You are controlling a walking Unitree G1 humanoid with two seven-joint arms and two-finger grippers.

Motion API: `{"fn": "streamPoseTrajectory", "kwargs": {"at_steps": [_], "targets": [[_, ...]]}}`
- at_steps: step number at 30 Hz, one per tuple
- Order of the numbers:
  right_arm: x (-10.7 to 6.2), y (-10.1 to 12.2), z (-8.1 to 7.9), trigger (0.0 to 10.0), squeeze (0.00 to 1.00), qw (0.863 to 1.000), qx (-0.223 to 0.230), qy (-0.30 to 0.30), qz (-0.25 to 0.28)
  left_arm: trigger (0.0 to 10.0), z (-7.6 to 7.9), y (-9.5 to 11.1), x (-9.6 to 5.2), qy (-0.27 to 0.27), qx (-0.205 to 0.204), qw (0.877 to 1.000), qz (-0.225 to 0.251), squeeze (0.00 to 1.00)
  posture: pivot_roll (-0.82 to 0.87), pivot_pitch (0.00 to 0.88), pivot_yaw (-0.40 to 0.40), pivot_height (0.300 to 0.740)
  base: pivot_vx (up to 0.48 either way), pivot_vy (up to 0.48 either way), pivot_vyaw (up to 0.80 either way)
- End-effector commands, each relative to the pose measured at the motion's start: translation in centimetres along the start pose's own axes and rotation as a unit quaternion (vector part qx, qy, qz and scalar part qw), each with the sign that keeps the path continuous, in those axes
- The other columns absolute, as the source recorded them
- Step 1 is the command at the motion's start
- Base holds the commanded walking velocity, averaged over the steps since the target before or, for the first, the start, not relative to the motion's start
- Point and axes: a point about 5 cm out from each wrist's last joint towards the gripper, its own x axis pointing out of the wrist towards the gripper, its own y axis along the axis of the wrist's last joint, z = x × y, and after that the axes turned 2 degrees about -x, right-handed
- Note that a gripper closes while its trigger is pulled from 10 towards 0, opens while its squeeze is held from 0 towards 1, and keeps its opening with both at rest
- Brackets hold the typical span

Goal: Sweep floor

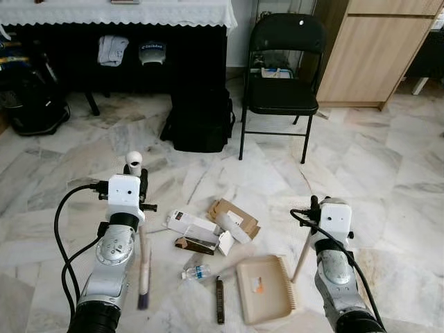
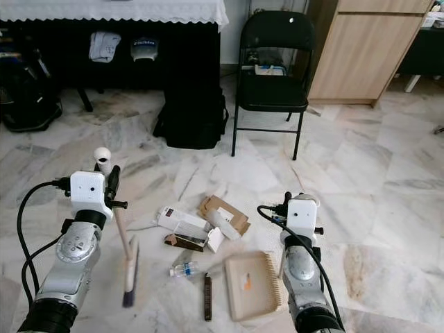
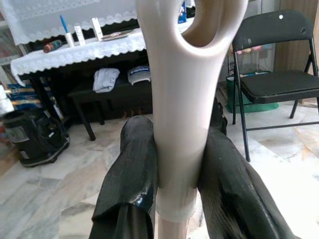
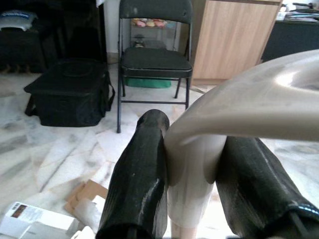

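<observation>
At the lower left of the head view my left gripper point(image 1: 134, 170) pinches the broom point(image 1: 143, 267); in the left wrist view my two black fingers point(image 3: 132, 174) press on either side of its cream plastic handle, just below the looped hanging end. The broom has a pale wooden-coloured stick that slants down to a narrow head of dark bristles resting on the marble floor point(image 1: 388, 159), beside my left arm.

In the lower middle of the frame lies the litter: a white carton point(image 1: 191, 223), a flattened brown cardboard box point(image 1: 234, 214), a small clear plastic bottle point(image 1: 196, 272) and a thin dark bar point(image 1: 220, 300), all close together.

Just right of them, low in the frame, the beige dustpan point(image 1: 263, 288) lies flat on the floor, toothed along its right edge. Inside it I see only one small orange scrap.

At the lower right my right gripper point(image 1: 316, 206) grips the dustpan's long handle; the right wrist view shows my fingers point(image 4: 142, 184) closed against its cream curved top.

A black folding chair point(image 1: 283, 69) stands at the upper middle right.
</observation>
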Motion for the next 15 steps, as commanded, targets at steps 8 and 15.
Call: {"fn": "streamPoseTrajectory", "kwargs": {"at_steps": [8,15], "targets": [[0.42,0.69,-0.66,10.0,0.00,0.999,0.025,0.016,0.019,10.0,-1.10,-0.08,-0.16,0.005,0.020,1.000,-0.003,0.00,0.10,0.080,0.008,0.740,0.000,0.000,0.00],[0.19,0.07,-1.00,10.0,0.00,0.999,0.027,0.021,0.004,10.0,-1.31,-0.41,-0.47,-0.002,0.026,1.000,-0.017,0.00,0.12,0.095,0.016,0.740,0.000,0.000,0.00]]}}
